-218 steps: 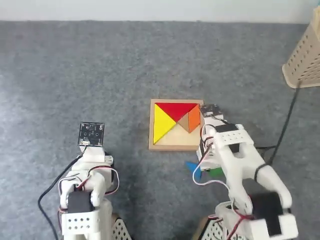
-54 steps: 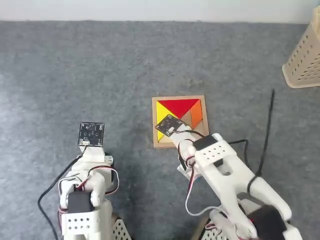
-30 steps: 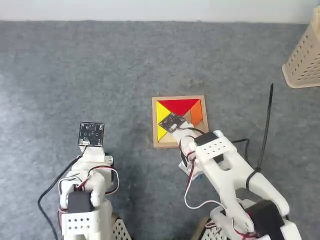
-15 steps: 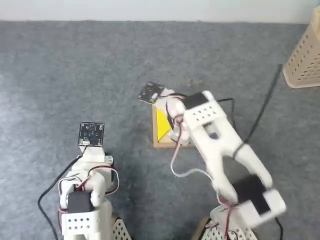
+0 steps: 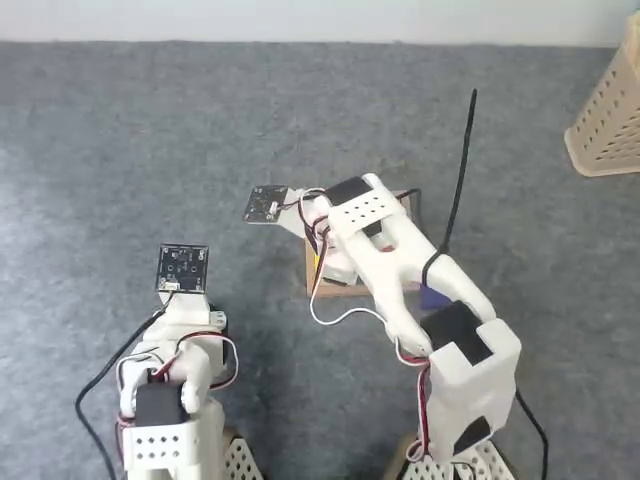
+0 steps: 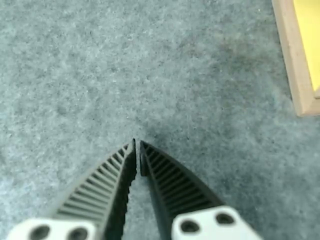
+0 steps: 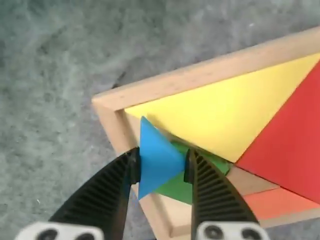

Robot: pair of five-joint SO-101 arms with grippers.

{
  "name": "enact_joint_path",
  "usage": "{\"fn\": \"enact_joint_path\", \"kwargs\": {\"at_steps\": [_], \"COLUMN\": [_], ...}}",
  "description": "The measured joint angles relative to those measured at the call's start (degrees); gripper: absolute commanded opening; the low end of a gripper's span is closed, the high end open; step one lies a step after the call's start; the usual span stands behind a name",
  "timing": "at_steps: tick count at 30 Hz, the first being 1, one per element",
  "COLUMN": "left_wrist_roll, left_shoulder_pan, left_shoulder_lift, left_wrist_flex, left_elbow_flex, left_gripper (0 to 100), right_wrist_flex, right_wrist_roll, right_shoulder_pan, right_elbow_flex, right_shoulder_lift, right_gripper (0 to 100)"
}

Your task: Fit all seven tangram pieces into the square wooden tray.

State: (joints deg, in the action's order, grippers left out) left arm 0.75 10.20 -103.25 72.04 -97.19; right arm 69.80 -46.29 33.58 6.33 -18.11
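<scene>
Right gripper (image 7: 162, 156) clamped on small blue triangular piece (image 7: 156, 162), at corner of square wooden tray (image 7: 200, 75), over green piece (image 7: 176, 189) beside large yellow triangle (image 7: 220, 120). Risk: blue lands atop green or rim (slot looks tight) and sits tilted. Left gripper (image 6: 137, 146) closed, empty.

We see right arm (image 5: 385, 240) sprawled over wooden tray (image 7: 200, 70), blocking top access; black cable (image 5: 461, 165) arcs alongside; carpet (image 5: 150, 120) before left gripper (image 6: 137, 145) open.
</scene>
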Motion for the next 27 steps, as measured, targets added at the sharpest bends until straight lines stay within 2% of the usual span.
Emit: {"fn": "enact_joint_path", "kwargs": {"at_steps": [6,11,27], "left_wrist_roll": [0.0,0.0,0.0], "left_shoulder_pan": [0.0,0.0,0.0], "left_shoulder_lift": [0.0,0.0,0.0], "left_wrist_flex": [0.0,0.0,0.0], "left_elbow_flex": [0.0,0.0,0.0], "left_gripper": [1,1,1], "right_wrist_flex": [0.0,0.0,1.1], "right_wrist_roll": [0.0,0.0,-4.0], "right_shoulder_pan": [0.0,0.0,1.9], "right_elbow_flex": [0.0,0.0,0.0], "right_shoulder_lift": [0.0,0.0,0.0], "right_gripper": [10.0,15.6,15.5]}}
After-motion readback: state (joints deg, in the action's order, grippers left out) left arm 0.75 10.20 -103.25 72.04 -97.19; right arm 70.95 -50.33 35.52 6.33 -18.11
